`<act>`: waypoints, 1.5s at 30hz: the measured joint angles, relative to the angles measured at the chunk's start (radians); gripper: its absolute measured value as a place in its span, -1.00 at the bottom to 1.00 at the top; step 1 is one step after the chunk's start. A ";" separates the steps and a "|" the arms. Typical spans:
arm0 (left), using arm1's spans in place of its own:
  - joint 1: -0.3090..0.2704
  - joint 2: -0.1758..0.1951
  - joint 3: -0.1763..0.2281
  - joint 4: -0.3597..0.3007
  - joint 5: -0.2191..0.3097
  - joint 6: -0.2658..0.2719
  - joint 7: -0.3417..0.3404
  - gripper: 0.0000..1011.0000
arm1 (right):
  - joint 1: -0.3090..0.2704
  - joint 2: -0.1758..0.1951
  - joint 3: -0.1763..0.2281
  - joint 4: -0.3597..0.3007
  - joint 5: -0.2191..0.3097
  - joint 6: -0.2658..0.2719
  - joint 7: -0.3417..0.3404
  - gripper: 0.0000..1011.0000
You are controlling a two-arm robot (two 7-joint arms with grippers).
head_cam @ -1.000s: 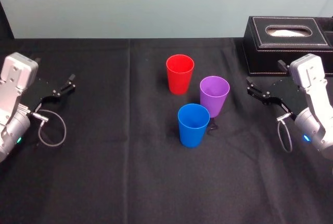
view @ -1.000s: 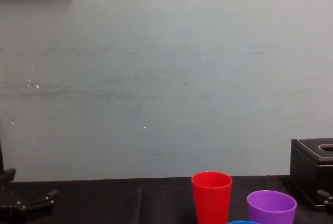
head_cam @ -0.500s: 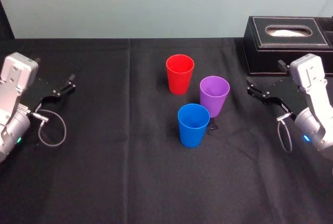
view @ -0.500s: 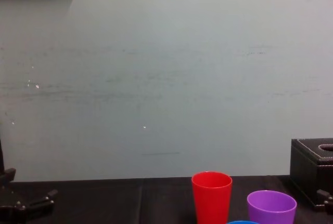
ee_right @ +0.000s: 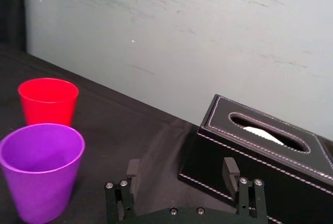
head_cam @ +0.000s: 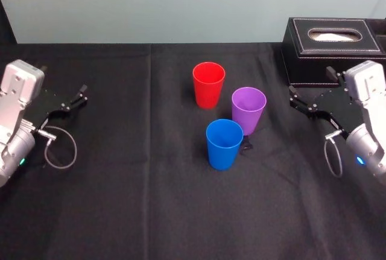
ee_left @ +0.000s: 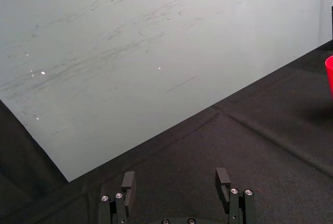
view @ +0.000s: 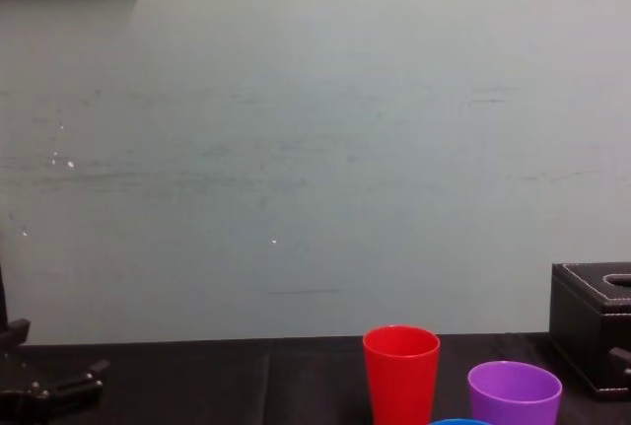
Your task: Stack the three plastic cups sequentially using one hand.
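Note:
Three plastic cups stand upright and apart on the black cloth near the table's middle: a red cup (head_cam: 208,85) farthest back, a purple cup (head_cam: 248,110) to its right and nearer, and a blue cup (head_cam: 224,144) nearest me. My right gripper (head_cam: 295,99) is open and empty, hovering right of the purple cup with a gap between them. In the right wrist view its fingers (ee_right: 230,168) stand wide apart, with the purple cup (ee_right: 41,169) and red cup (ee_right: 48,101) off to one side. My left gripper (head_cam: 77,96) rests open at the far left.
A black stitched tissue box (head_cam: 332,49) sits at the back right, just behind my right gripper. A loose cable loop (head_cam: 59,148) hangs by the left arm. A pale wall (view: 315,149) runs behind the table.
My right gripper has shifted slightly to the right, away from the cups. The cups and the left arm have not moved.

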 joint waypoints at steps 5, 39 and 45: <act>0.000 0.000 0.000 0.000 0.000 0.000 0.000 0.99 | -0.049 0.016 0.035 -0.040 0.052 -0.005 0.050 0.99; 0.000 0.000 0.000 0.000 0.000 0.000 0.000 0.99 | -0.329 0.070 0.109 -0.245 0.166 -0.118 0.309 0.99; 0.000 0.000 0.000 0.000 0.000 0.000 0.000 0.99 | -0.326 0.049 0.094 -0.255 0.154 -0.094 0.327 0.99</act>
